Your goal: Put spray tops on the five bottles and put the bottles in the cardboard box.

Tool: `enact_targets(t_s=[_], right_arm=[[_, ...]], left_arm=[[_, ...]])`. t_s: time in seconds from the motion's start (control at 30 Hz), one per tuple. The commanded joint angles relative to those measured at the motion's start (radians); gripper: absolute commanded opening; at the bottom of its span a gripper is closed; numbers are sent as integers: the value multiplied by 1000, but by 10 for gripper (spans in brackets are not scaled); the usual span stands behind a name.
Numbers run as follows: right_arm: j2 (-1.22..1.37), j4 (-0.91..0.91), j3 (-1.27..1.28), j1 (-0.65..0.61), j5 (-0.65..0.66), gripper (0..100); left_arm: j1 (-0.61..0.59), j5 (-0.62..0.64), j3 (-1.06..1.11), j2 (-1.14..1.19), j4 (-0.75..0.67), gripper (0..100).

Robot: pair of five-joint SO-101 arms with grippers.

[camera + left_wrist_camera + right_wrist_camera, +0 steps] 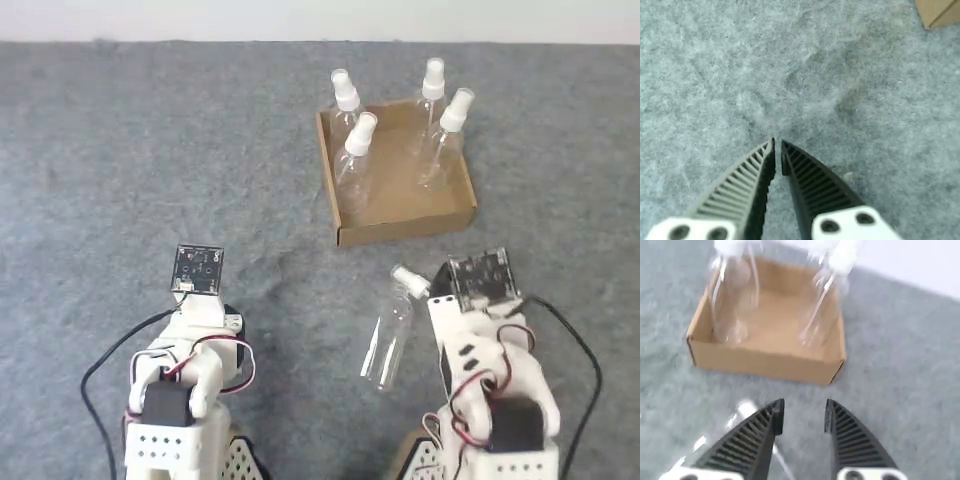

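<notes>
Bottle (388, 335) with spray top (409, 279) lies just beside right gripper (804, 409)

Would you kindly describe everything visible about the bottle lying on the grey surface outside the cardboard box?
The bottle looks like clear plastic, slim and round, with a white spray top on its neck. It lies on its side on the grey carpet, outside the cardboard box, with its top end toward the box. The right gripper is open beside it, not around it; whether a finger touches it cannot be told.
</notes>
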Motion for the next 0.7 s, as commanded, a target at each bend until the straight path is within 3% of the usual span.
enact_targets(t_s=[0.0,0.2,0.43,0.67], right_arm=[[252,-22,-147,-65,8,117],[688,-22,-370,-130,28,143],[1147,-24,-578,-110,264,319],[1445,-84,-723,-108,331,276]], left_arm=[[0,0,-16,-20,5,13],[0,0,-16,-20,5,13],[0,0,-16,-20,5,13],[0,0,-16,-20,5,13]])
